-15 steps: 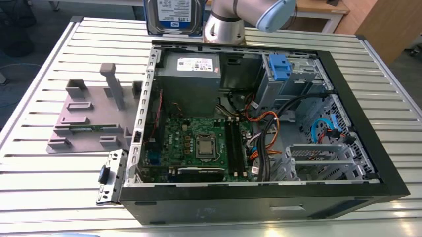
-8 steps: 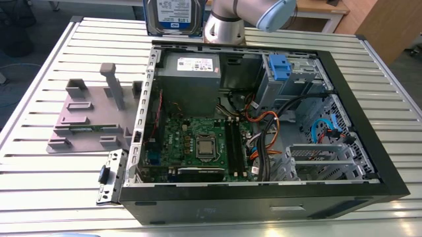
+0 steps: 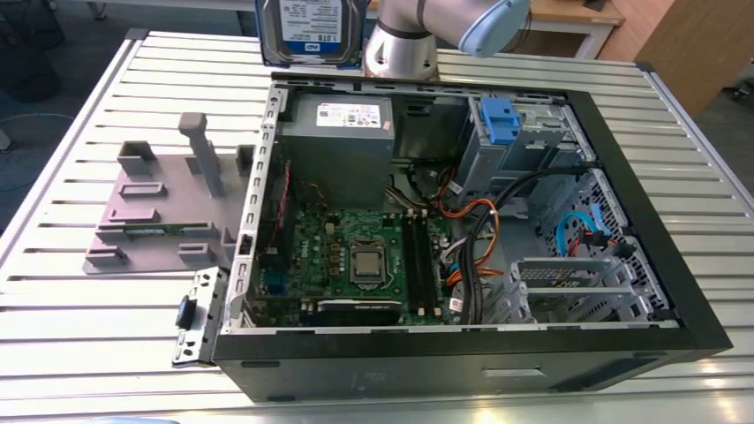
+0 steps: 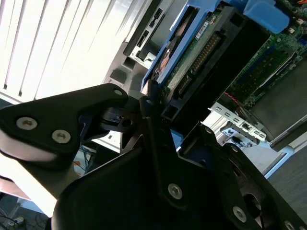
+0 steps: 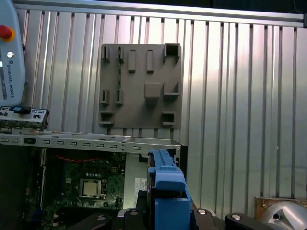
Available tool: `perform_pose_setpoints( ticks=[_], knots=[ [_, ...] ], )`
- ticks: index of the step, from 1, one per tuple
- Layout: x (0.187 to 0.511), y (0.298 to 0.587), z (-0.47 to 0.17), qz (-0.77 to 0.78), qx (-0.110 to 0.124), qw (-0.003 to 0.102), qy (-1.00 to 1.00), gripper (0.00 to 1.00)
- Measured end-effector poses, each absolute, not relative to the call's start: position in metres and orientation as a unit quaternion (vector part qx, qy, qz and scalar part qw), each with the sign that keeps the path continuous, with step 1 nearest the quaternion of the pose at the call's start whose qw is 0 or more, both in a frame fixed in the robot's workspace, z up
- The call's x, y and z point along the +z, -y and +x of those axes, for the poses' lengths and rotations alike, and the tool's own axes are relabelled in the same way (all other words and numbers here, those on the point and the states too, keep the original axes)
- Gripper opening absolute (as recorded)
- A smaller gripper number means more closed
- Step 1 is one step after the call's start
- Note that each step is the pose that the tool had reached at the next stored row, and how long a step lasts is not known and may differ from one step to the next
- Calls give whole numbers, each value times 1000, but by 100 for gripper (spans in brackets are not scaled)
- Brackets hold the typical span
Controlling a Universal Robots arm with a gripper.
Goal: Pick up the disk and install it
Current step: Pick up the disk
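Slatted metal tabletop (image 3: pixel 71 336) fills the exterior view; open computer case (image 3: pixel 656 221) lies on it with its side off; grey fixture plate (image 3: pixel 154 221) sits beside the case on the exterior view's left. The disk (image 3: pixel 309 31) is up in the air at the far edge of the case, label facing the camera, just beside my arm (image 3: pixel 407 40). Inside the case: grey power supply box (image 3: pixel 335 150), motherboard (image 3: pixel 353 256), bare blue clip (image 3: pixel 500 119) in the drive bay.

Second wrist view: my tool (image 4: pixel 165 122) is clamped on the disk (image 4: pixel 196 57), black fingers against both sides of its blue bracket; the green circuit-board underside and connector end face the camera; bright tabletop slats (image 4: pixel 62 43) and part of the case behind it.

First wrist view: looking down past the disk's blue bracket (image 5: pixel 168 191), held edge-on above the case rim (image 5: pixel 72 140); motherboard (image 5: pixel 81 187) below, fixture plate (image 5: pixel 141 86) flat on the tabletop (image 5: pixel 240 96) beyond the case; teach pendant (image 5: pixel 9 52) at the frame edge. Disk not yet in the bay.
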State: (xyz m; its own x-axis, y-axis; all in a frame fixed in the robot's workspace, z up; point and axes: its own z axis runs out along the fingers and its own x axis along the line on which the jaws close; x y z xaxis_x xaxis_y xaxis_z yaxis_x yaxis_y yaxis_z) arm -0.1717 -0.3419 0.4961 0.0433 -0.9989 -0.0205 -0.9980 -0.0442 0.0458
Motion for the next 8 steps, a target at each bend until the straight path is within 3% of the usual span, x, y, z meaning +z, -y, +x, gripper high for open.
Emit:
perform_pose_setpoints(
  ticks=[8],
  knots=[
    [496, 345, -172, 722, -23, 9, 691, 37]
  ],
)
